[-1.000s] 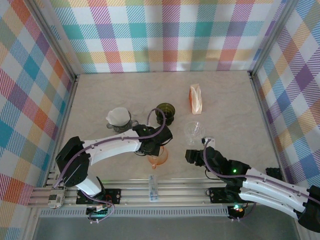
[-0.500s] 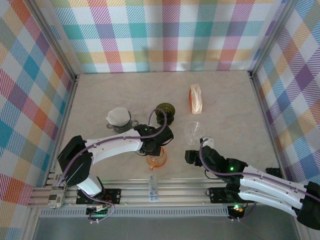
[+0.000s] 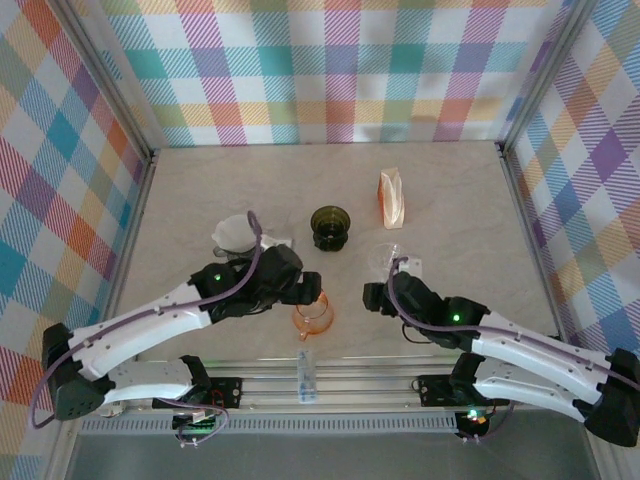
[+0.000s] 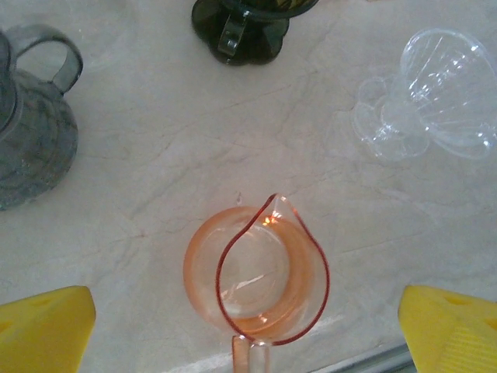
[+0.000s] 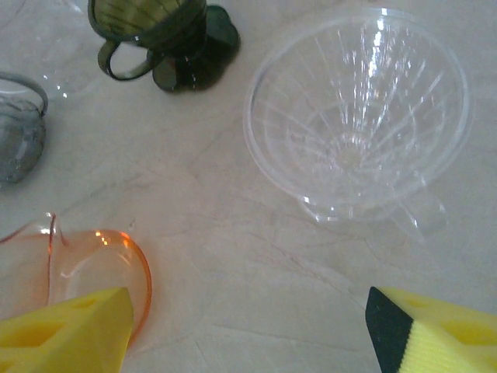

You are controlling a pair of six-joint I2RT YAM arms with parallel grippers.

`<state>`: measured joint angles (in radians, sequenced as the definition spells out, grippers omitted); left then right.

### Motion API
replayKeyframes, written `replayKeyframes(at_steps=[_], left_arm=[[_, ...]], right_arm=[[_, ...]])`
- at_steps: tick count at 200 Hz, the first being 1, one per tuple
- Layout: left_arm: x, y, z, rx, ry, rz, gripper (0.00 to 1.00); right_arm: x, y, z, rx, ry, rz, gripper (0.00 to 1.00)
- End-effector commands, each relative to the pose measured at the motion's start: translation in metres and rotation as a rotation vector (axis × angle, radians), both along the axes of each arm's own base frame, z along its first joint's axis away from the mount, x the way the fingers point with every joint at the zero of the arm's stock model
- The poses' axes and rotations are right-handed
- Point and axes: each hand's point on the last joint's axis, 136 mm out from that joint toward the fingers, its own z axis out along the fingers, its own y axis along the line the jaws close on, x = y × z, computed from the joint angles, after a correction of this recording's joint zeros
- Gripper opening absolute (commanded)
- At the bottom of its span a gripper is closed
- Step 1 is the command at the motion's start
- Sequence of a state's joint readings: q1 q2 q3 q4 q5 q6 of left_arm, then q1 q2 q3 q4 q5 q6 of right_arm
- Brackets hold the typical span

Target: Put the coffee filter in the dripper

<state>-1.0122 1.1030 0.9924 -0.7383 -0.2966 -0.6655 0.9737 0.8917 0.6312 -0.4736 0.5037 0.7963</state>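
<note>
Since a second ago my left arm has swung back toward the lower left of the overhead view. The left gripper [image 3: 306, 289], which was closed down at the orange jug [image 4: 256, 289], now has its jaws spread wide and grips nothing. The jug stands free on the table [image 3: 460, 200], at the bottom centre of the left wrist view. I can see straight through it to the marble, so it is empty.

My right gripper [image 5: 250, 332] has crept up toward the clear dripper [image 5: 357, 116]. Its jaws are also apart with nothing between them. That clear dripper is upright in the upper right of the right wrist view, and it is empty.

The dark green dripper [image 3: 330, 227] sits near the middle of the table, and I cannot make out anything inside it. The white coffee filter [image 3: 234, 230] lies in the grey dripper [image 4: 35, 148], left of centre from above. It is well apart from the orange jug. An orange-and-white packet [image 3: 393, 197] stands toward the upper right.
</note>
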Motion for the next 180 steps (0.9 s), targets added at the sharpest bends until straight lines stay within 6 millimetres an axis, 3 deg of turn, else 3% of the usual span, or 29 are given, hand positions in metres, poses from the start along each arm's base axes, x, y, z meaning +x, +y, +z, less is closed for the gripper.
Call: replayKeyframes(at_steps=[1, 35, 65, 114, 151, 180], left_arm=[[-0.004, -0.001, 0.000, -0.080, -0.036, -0.006, 1.00], [-0.008, 0.017, 0.000, -0.106, -0.074, 0.024, 1.00], [-0.012, 0.028, -0.001, -0.127, -0.095, 0.040, 0.98], [-0.016, 0.043, -0.005, -0.137, -0.119, 0.067, 0.96], [-0.020, 0.052, -0.014, -0.122, -0.103, 0.086, 0.99], [-0.021, 0.054, -0.018, -0.128, -0.095, 0.095, 1.00]], right_arm=[[0.018, -0.017, 0.004, -0.057, 0.045, -0.058, 0.76], [0.052, -0.044, 0.008, -0.041, 0.094, -0.155, 0.67], [0.073, -0.062, -0.010, -0.013, 0.194, -0.221, 0.63], [0.104, -0.064, -0.033, -0.009, 0.241, -0.205, 0.54], [0.113, -0.063, -0.050, 0.009, 0.280, -0.196, 0.46], [0.115, -0.058, -0.056, 0.013, 0.299, -0.172, 0.32]])
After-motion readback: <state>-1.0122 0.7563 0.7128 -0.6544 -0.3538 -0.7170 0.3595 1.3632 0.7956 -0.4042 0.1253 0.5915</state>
